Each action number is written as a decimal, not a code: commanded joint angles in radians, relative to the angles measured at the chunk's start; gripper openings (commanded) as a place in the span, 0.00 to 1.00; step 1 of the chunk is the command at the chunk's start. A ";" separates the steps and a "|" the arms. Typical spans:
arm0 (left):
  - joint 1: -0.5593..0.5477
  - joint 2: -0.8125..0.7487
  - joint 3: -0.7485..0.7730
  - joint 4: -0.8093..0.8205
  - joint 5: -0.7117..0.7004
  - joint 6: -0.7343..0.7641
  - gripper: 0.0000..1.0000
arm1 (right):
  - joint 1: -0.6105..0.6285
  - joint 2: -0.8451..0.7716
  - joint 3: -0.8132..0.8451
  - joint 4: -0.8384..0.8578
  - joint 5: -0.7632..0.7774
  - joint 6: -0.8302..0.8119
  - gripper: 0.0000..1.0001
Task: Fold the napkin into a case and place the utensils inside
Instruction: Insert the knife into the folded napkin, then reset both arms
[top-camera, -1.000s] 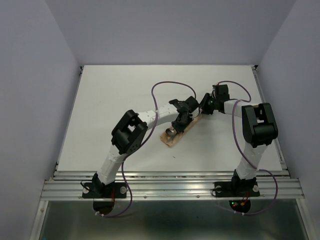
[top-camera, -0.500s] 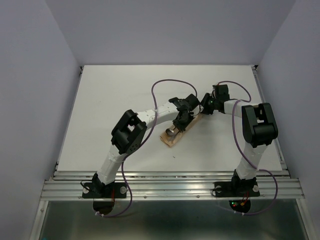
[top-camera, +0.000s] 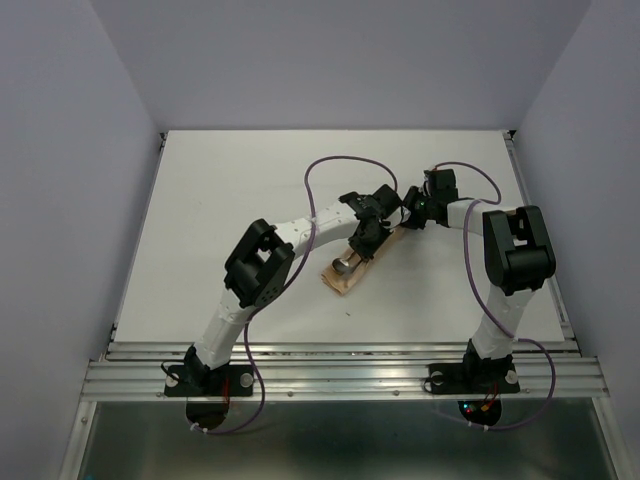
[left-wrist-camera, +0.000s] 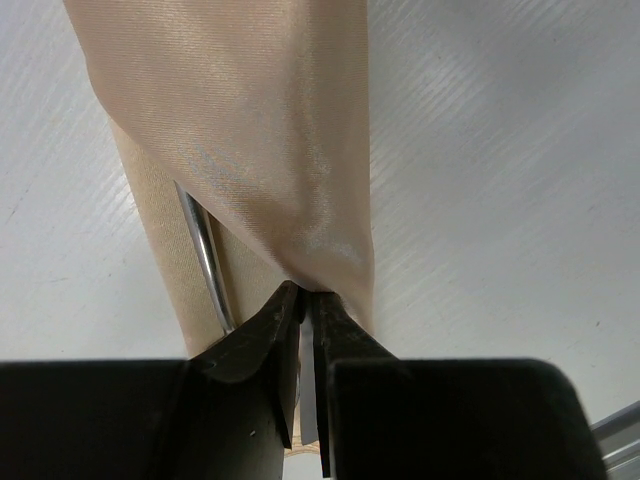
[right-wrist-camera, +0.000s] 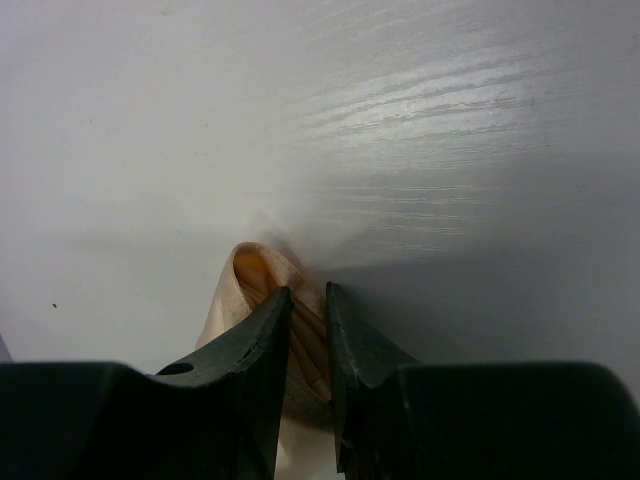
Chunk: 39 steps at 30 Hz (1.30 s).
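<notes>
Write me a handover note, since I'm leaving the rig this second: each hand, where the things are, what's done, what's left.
Left hand: shut, pinching the top layer of the case.
Right hand: slightly open around the case's far end.
Case: a narrow folded strip lying diagonally on the table, between the two hands.
Cutlery: the bowl of a spoon shows at the near end. A metal handle runs under the pinched layer. I cannot tell whether more pieces are inside.
Done: case folded, at least one piece in.
Left: probably lay the layer down and let go.

Left gripper (top-camera: 363, 242) edged slightly farther out
</notes>
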 joint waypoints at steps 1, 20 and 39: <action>0.003 -0.004 0.050 0.011 0.017 0.018 0.13 | 0.019 0.018 -0.026 -0.075 0.025 -0.017 0.27; 0.007 -0.030 0.031 0.003 -0.002 0.004 0.45 | 0.019 0.011 -0.025 -0.083 0.036 -0.019 0.27; 0.023 -0.337 -0.232 0.056 -0.118 -0.079 0.45 | 0.019 -0.248 -0.020 -0.216 0.344 -0.066 0.28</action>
